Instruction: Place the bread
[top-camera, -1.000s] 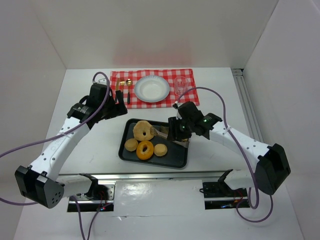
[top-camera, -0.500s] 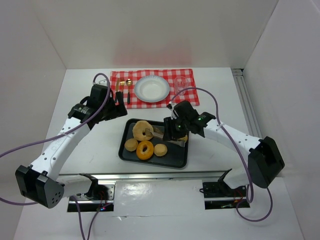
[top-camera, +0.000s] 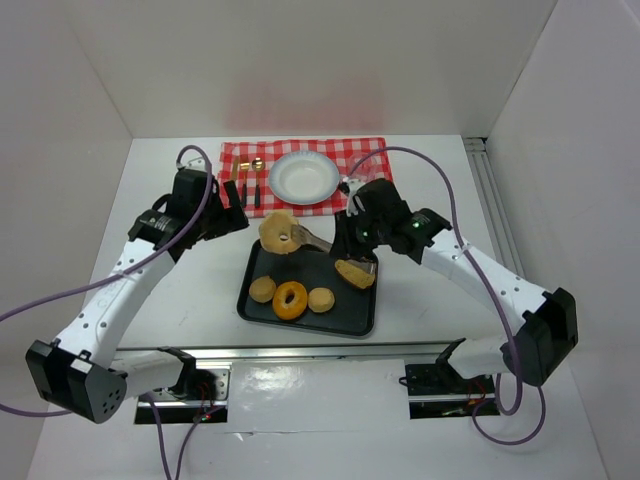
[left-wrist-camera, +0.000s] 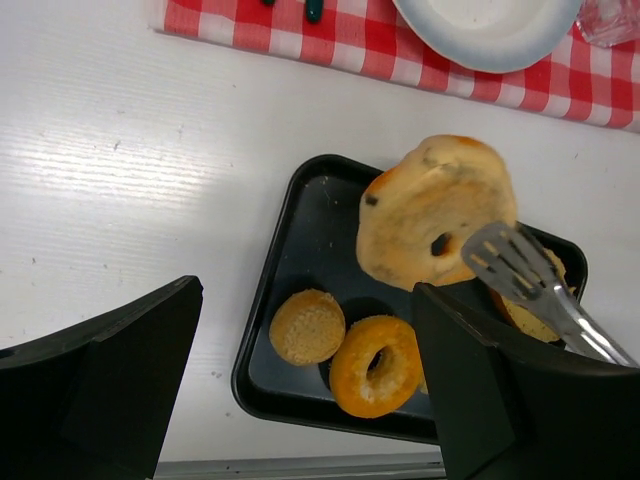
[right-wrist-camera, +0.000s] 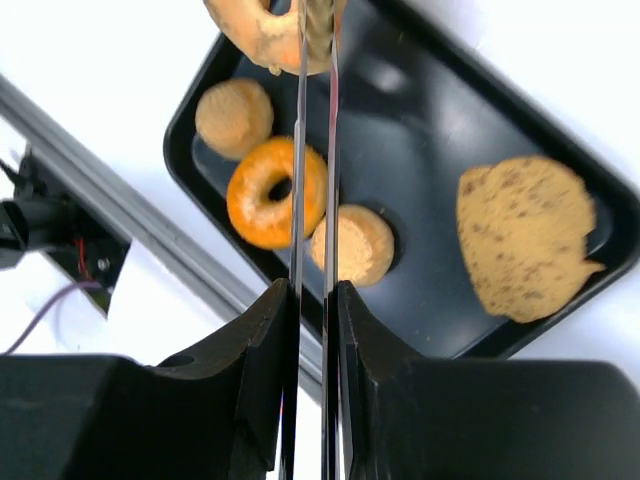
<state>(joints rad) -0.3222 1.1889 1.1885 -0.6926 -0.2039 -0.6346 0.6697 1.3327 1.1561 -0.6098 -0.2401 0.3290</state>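
Aloft in the tongs: bread held over the tray's far edge

The right hand (top-camera: 354, 240) is clenched on the handles of metal tongs (right-wrist-camera: 312, 200), whose two blades run nearly parallel and close together out from its fingers. At the far end of the tongs, well ahead of this hand, the blades pinch the bread (top-camera: 281, 233), a pale ring-shaped piece with a small hole and dark flecks. The bread is tilted on edge and sits over the far-left corner of the black tray (top-camera: 352, 312).

Beneath the tongs, in the tray, lie an orange doughnut (top-camera: 291, 299) and two small round buns (top-camera: 262, 290) (top-camera: 321, 299), one on either side of it. A flat brown slice (top-camera: 354, 273) lies in the tray directly below the right hand.

The left hand (top-camera: 238, 212) is spread wide and grasps nothing; it hangs over the bare tabletop (top-camera: 170, 290), with the bread just ahead of its fingertips and the tray ahead and below.

Beyond both hands a white plate (top-camera: 303, 177) rests on a red checkered placemat (top-camera: 370, 150), with cutlery (top-camera: 250, 180) beside it.
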